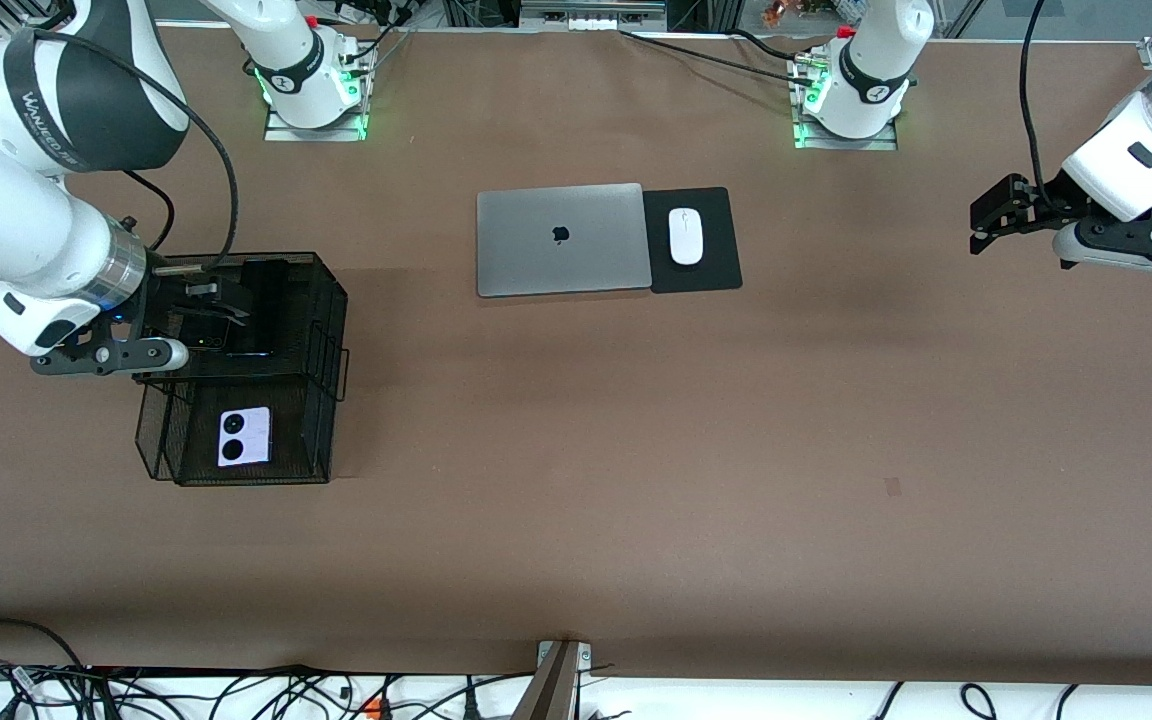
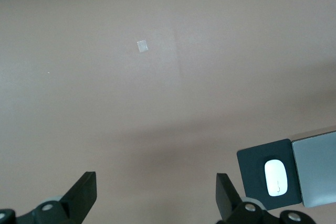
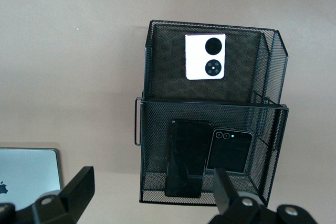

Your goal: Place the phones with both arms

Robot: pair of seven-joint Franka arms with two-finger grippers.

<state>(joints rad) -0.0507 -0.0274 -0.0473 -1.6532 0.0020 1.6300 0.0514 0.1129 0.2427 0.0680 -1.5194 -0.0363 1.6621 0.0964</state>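
Landmark = black mesh basket (image 1: pixel 326 330), two compartments, at right arm's end of table. All 3 phones in it. Lilac-white phone (image 1: pixel 244 437) w/ two black circles lies flat in the compartment nearer the front cam. Long black phone (image 3: pixel 187 164) and small black folded phone (image 3: pixel 229 149) sit side by side, touching, in the farther compartment; folded one shows 2 small lenses.

R gripper (image 1: pixel 204 298) over that farther compartment, jaws wide apart, nothing in them. Right arm band reads "WANJEED" or similar, not fully legible.

L gripper (image 1: pixel 976 228) over bare table at left arm's end, well apart from basket, fingers spread, empty, waiting.

Silver laptop (image 1: pixel 561 240), lid shut, Apple logo, mid-table btw basket and L gripper. White mouse (image 1: pixel 685 237) on black pad (image 1: pixel 711 272) just beside laptop.
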